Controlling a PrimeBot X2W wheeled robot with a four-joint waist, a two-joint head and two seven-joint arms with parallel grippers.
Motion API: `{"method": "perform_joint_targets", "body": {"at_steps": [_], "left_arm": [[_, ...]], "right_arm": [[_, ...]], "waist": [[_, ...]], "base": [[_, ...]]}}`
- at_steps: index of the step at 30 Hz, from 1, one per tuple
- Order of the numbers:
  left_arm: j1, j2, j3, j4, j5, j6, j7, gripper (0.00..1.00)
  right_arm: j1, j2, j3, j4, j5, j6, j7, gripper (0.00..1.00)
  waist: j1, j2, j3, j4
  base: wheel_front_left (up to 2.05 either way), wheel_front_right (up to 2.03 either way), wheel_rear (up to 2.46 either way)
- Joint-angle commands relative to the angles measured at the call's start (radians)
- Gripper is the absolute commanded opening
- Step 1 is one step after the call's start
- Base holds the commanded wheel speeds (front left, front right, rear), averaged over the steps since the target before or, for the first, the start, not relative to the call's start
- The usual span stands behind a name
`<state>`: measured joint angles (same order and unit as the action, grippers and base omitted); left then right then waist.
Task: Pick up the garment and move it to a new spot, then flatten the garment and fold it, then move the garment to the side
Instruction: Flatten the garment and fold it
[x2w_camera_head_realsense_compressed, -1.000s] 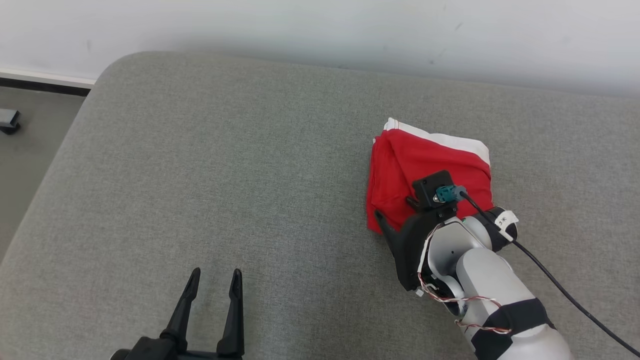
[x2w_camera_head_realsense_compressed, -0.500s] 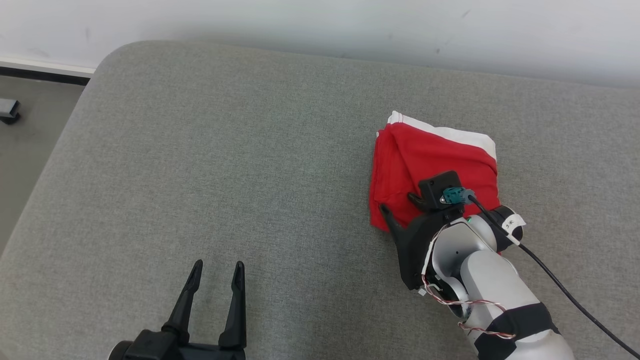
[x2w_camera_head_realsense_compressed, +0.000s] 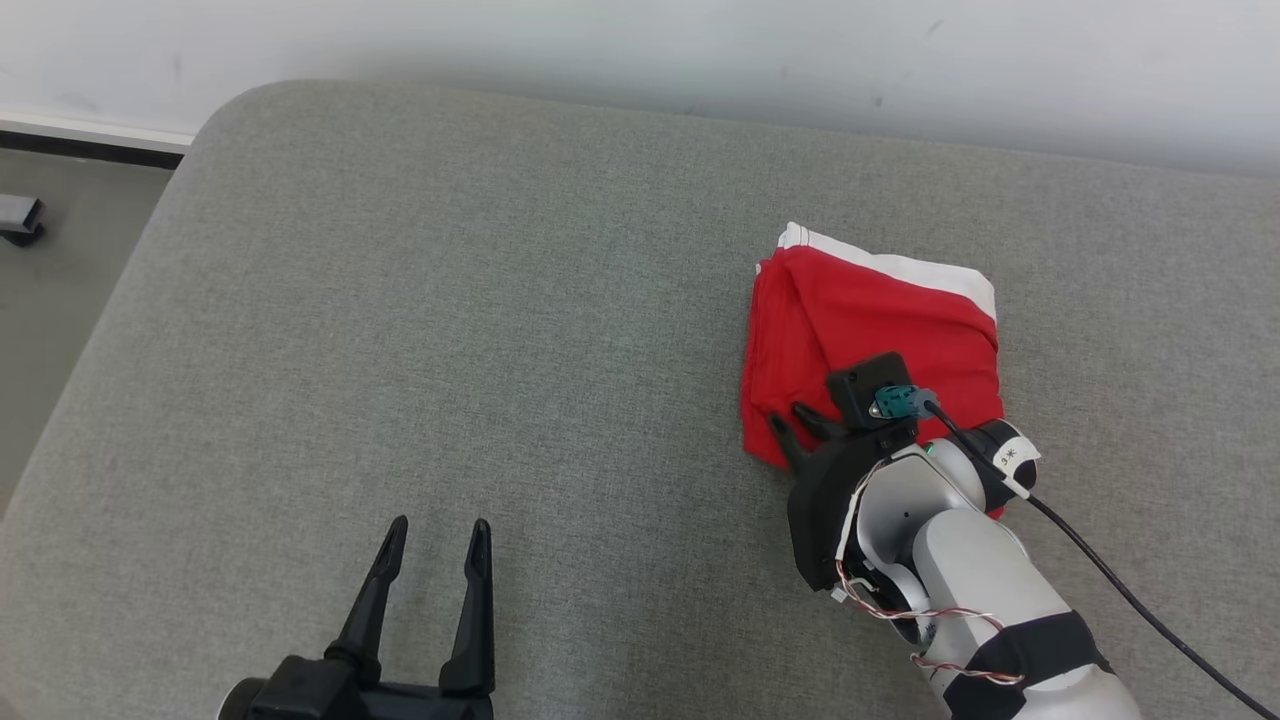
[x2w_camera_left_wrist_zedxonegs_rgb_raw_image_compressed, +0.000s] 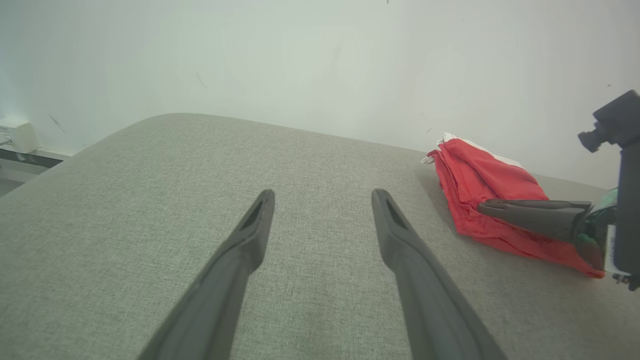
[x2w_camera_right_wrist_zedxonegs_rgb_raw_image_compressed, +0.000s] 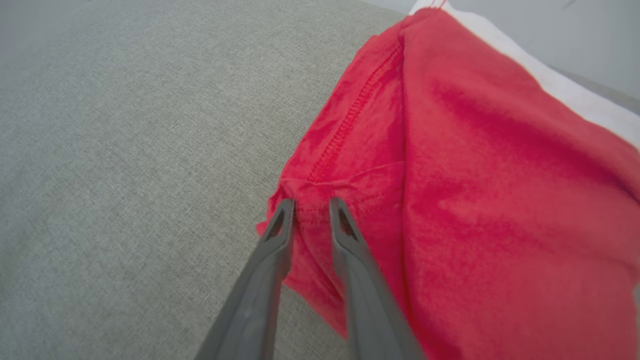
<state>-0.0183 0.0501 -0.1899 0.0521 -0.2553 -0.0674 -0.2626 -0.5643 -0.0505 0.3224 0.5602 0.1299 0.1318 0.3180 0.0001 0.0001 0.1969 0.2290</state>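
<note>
The garment (x2w_camera_head_realsense_compressed: 880, 310) is a folded red cloth with a white band along its far edge, lying on the right part of the grey cushioned surface (x2w_camera_head_realsense_compressed: 450, 300). My right gripper (x2w_camera_head_realsense_compressed: 788, 415) is at the garment's near left corner. In the right wrist view its fingers have drawn close together, pinching a bunched fold of the garment's (x2w_camera_right_wrist_zedxonegs_rgb_raw_image_compressed: 475, 175) hem inside the right gripper (x2w_camera_right_wrist_zedxonegs_rgb_raw_image_compressed: 311, 201). My left gripper (x2w_camera_head_realsense_compressed: 440, 522) hovers open over bare cushion at the lower left, holding nothing. The left wrist view shows the left gripper (x2w_camera_left_wrist_zedxonegs_rgb_raw_image_compressed: 324, 192) spread wide, with the garment (x2w_camera_left_wrist_zedxonegs_rgb_raw_image_compressed: 480, 185) off to its right.
A pale wall (x2w_camera_head_realsense_compressed: 640, 50) runs behind the cushion's far edge. The cushion's rounded left edge drops to a grey floor with a small dark object (x2w_camera_head_realsense_compressed: 18, 218). A black cable (x2w_camera_head_realsense_compressed: 1120, 580) trails from my right wrist toward the lower right.
The right gripper's fingers have closed from wide apart to a narrow pinch on the garment's near left corner. The left gripper stays open and still. The camera shifted slightly.
</note>
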Motion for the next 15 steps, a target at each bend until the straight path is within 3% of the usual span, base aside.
{"method": "perform_joint_targets", "body": {"at_steps": [1,2,15], "left_arm": [[-0.004,0.000,-0.001,0.001,-0.008,0.002,-0.003,1.00],[-0.004,0.000,-0.001,0.001,-0.009,0.003,-0.003,1.00],[0.006,0.000,0.005,-0.001,-0.014,0.004,-0.003,1.00]], "right_arm": [[0.009,0.000,0.001,0.000,-0.005,-0.003,-0.001,0.13],[0.009,0.001,0.005,0.000,-0.003,-0.003,-0.005,0.00],[0.042,0.001,0.129,-0.029,0.020,-0.003,-0.015,0.00]], "waist": [[-0.0001,-0.0001,0.000,0.002],[-0.0001,-0.0001,0.000,0.003],[-0.0001,-0.0001,-0.010,-0.004]], "base": [[0.00,0.00,0.00],[0.00,0.00,0.00],[0.00,0.00,0.00]]}}
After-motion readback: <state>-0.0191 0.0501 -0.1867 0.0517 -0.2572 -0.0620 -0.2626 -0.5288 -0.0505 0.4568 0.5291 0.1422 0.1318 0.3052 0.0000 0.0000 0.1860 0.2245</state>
